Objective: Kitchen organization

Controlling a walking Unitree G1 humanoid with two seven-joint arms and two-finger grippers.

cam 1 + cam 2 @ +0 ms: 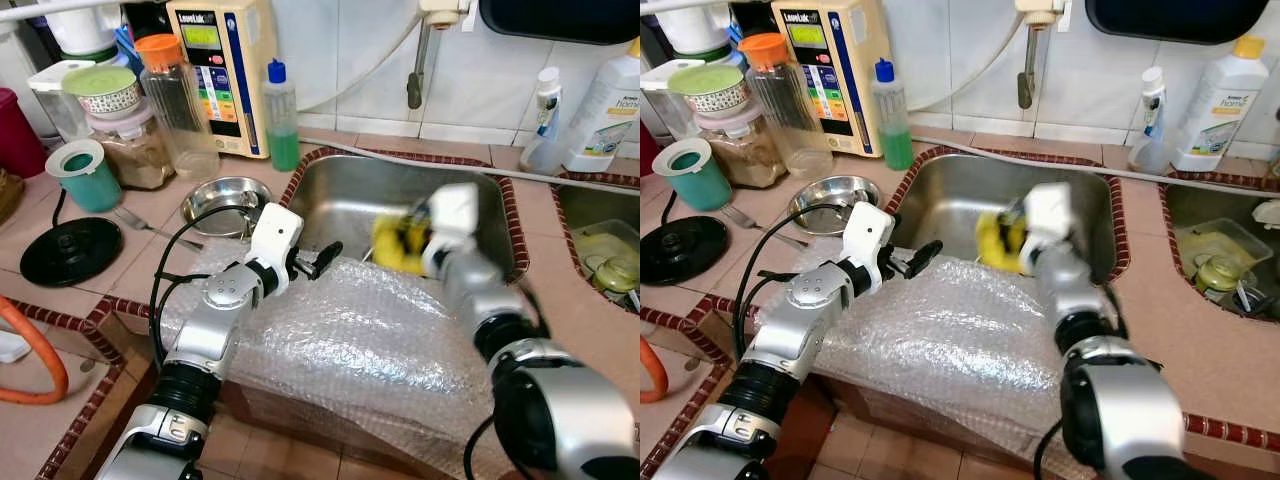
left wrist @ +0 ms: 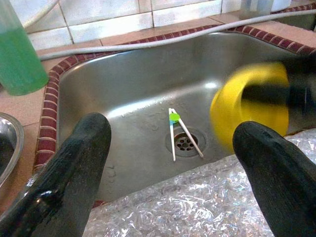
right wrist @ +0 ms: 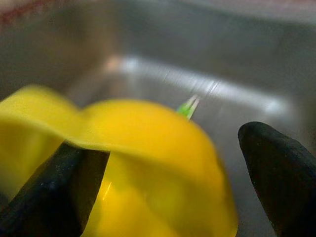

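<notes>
A yellow bowl (image 1: 392, 243) hangs blurred over the steel sink (image 1: 345, 190). My right gripper (image 1: 418, 240) reaches down into the sink, and its fingers (image 3: 276, 173) stand wide apart with the bowl (image 3: 148, 163) between them. One finger lies under the bowl's rim. On the sink bottom, by the drain, lies a pair of white chopsticks (image 2: 173, 133) joined by a green clip. My left gripper (image 1: 325, 260) is open and holds nothing at the sink's front edge, over the bubble wrap (image 1: 350, 340).
A steel bowl (image 1: 228, 200), a fork (image 1: 140, 222), a black lid (image 1: 70, 250), a teal cup (image 1: 85, 172) and jars crowd the left counter. A green soap bottle (image 1: 282, 115) stands by the sink corner. A second basin (image 1: 610, 260) with dishes lies right.
</notes>
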